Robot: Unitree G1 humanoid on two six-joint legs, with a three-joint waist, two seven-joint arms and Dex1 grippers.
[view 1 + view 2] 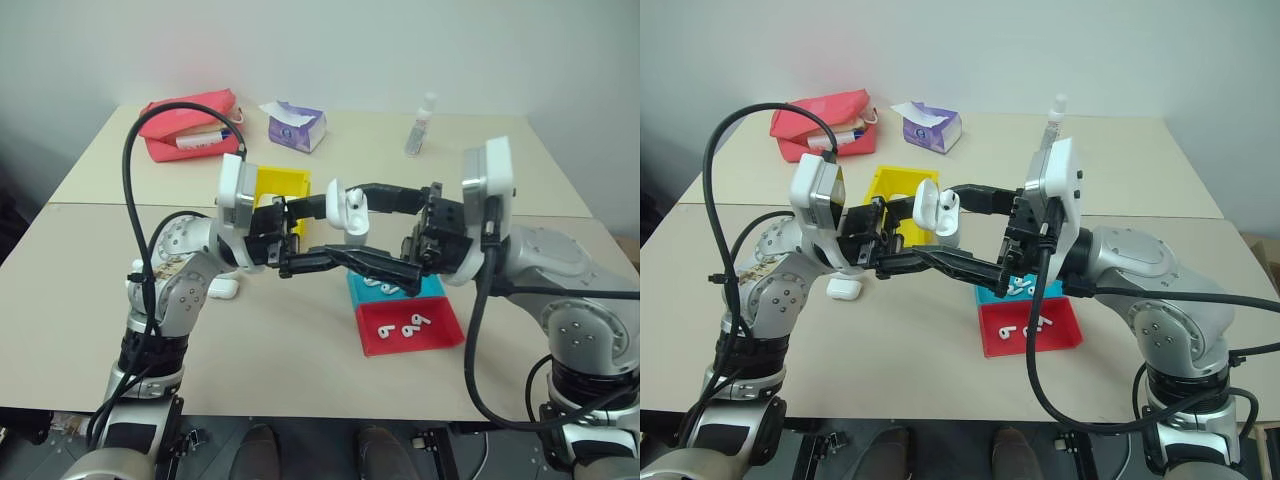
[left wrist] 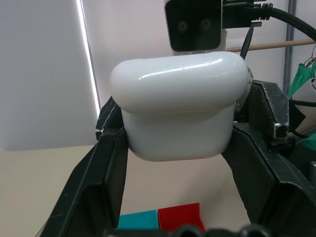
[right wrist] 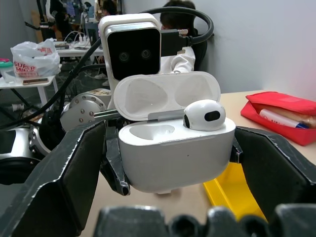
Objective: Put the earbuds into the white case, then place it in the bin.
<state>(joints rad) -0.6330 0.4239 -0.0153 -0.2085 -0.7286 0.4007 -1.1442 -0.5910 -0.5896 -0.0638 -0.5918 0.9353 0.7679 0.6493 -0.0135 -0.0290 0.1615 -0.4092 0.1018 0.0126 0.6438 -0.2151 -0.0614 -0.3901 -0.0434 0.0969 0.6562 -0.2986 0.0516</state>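
White case [image 3: 175, 150] held mid-air over table [image 1: 300, 340], lid up, clamped in left gripper [image 2: 175, 148]; one earbud [image 3: 204, 115] seated, other socket empty. Right gripper [image 3: 173, 163] spread wide around case, empty, nearer the red tray [image 1: 440, 338] earbuds [image 1: 402, 328] below.

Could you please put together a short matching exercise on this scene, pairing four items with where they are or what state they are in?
Items:
1. white case
2. earbud
3. right gripper
4. red tray

Places or states:
A. seated in one slot of the open case
B. on the table, with loose earbuds in it
C. lid open, clamped in the left gripper
D. fingers apart on either side of the case, not gripping it

Pairs: 1-C, 2-A, 3-D, 4-B
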